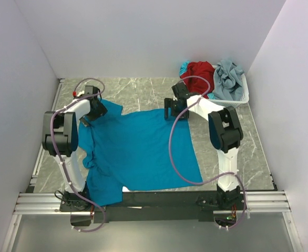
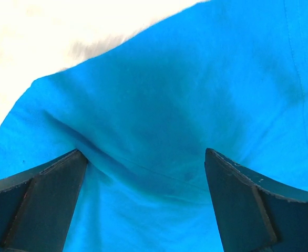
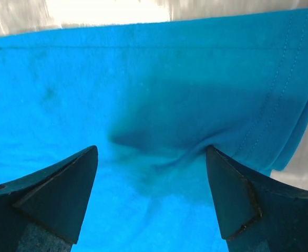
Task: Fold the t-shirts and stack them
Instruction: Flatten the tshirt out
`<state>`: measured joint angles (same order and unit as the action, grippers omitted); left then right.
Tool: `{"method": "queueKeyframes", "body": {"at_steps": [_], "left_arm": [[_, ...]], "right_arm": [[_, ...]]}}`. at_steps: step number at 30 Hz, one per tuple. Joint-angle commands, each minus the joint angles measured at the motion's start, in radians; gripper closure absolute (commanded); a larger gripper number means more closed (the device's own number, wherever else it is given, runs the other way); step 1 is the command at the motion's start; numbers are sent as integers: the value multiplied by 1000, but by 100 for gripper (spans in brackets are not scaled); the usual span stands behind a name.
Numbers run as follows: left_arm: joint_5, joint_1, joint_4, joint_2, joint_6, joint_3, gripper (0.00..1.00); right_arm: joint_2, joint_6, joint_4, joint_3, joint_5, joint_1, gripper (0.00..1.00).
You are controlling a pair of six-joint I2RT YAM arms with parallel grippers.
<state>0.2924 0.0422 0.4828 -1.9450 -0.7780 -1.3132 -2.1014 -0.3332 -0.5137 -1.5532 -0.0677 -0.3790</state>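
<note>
The teal-blue t-shirt (image 1: 135,149) lies spread flat on the marble table. My left gripper (image 1: 94,111) is open over its far left corner, fingertips pressed into the cloth (image 2: 143,131). My right gripper (image 1: 176,110) is open over its far right corner, fingertips also on the cloth (image 3: 154,115), near the stitched hem. Cloth wrinkles between both pairs of jaws. The red t-shirt (image 1: 198,72) and the pale grey-blue t-shirt (image 1: 228,77) lie bunched in the basket.
The white lattice basket (image 1: 237,97) stands at the far right corner against the wall. Bare marble table (image 1: 143,92) shows beyond the shirt and to its right. White walls close in on three sides.
</note>
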Motion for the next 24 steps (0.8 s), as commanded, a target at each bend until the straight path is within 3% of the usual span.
{"method": "queueKeyframes", "body": {"at_steps": [1,13,24], "left_arm": [[-32,-18,22,-97,32,-84,1],[-128,-74,68,-342,144,-522,1],[-265,-94,74,-555,247,-842,0]], "right_arm": [[-74,39,-100,-120,2,17,11],[-354,85,-255,-647,-35,60,10],[-393,117,-138,-760,-104,89,8]]}}
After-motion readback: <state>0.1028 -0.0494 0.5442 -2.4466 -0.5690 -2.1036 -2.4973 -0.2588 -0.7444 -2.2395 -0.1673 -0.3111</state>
